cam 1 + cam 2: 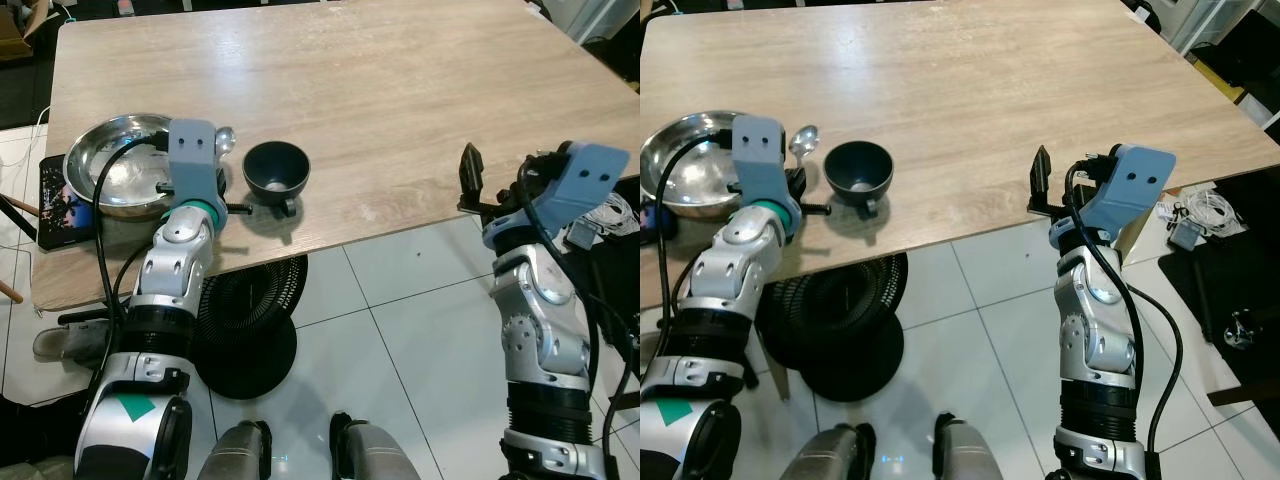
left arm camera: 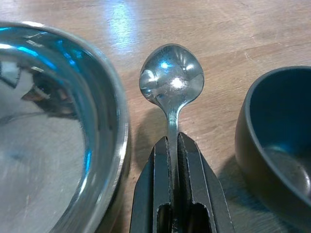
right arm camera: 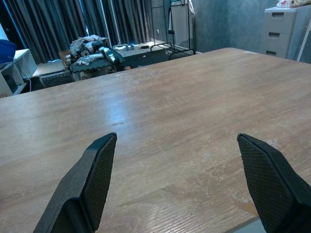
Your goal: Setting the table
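A metal spoon (image 2: 171, 82) lies over the wooden table (image 1: 380, 110), its handle pinched in my shut left gripper (image 2: 174, 145). The spoon's bowl (image 1: 805, 138) sits between a wide steel bowl (image 1: 118, 160) on its left and a small dark cup (image 1: 276, 170) on its right. My left arm reaches over the table's near edge at the left. My right gripper (image 3: 180, 179) is open and holds nothing; it hovers at the near right edge of the table, with its fingers (image 1: 471, 172) raised just off the edge.
A black round fan stands on the white tiled floor under the table's near edge. A dark tablet-like object (image 1: 62, 200) lies under the steel bowl at the table's left edge. Cables (image 1: 1200, 215) lie on the floor at right.
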